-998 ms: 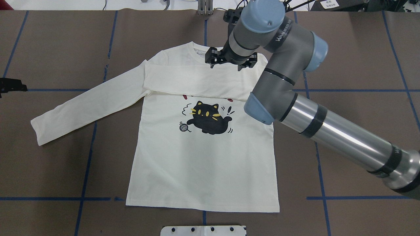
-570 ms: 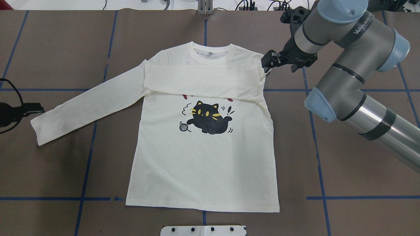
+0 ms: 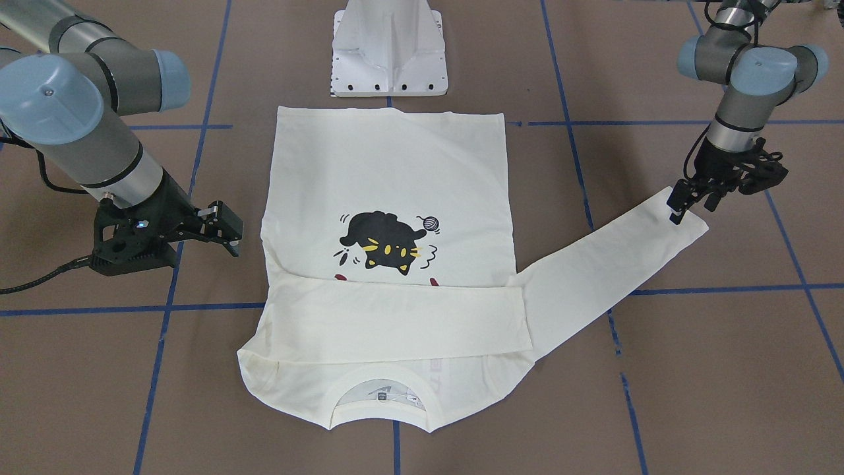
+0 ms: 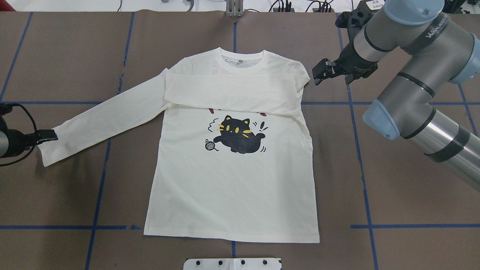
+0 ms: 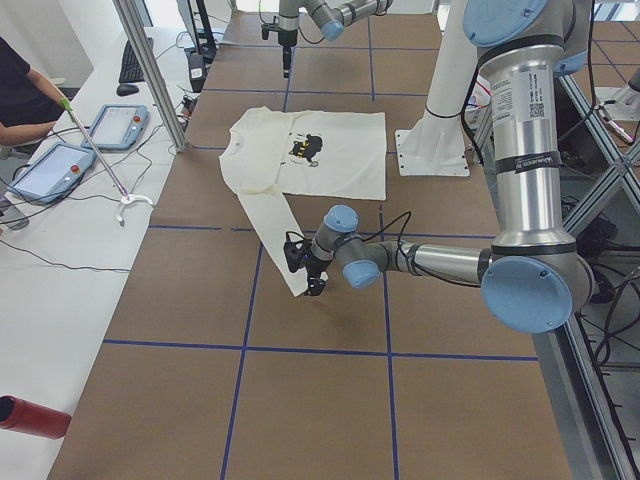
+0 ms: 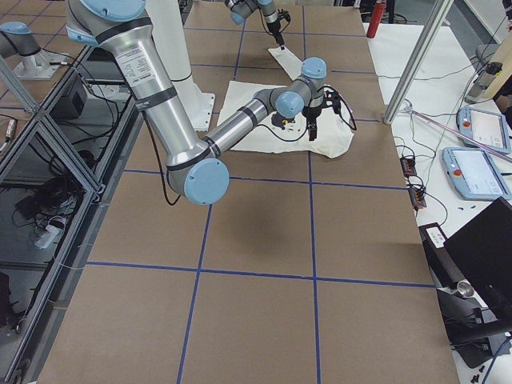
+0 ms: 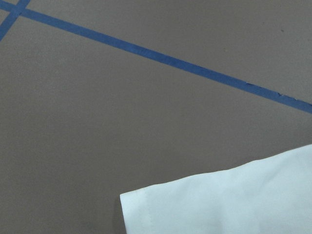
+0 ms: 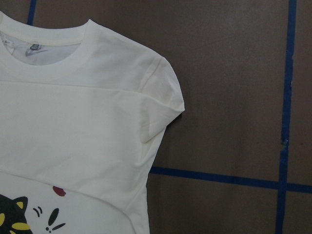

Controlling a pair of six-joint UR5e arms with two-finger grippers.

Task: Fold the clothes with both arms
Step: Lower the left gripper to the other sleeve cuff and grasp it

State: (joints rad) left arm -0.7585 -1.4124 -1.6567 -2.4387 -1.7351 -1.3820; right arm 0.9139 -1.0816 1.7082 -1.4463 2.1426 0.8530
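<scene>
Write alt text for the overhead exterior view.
A cream long-sleeved T-shirt lies print-up on a brown table with blue tape lines, one sleeve folded across the chest, the other stretched out. The left gripper sits at that sleeve's cuff; the right gripper, open, hangs over bare table beside the folded shoulder.

Grey-and-silver jointed arms [image 4: 442,135]; light-blue joint caps [image 4: 378,120]; black cables [image 3: 33,279]

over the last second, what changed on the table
The right tool swung off the shirt collar, out past the shoulder over the table. The left tool came in from the edge to the outstretched sleeve's cuff. The shirt lay unmoved, one sleeve folded across its chest.
</scene>
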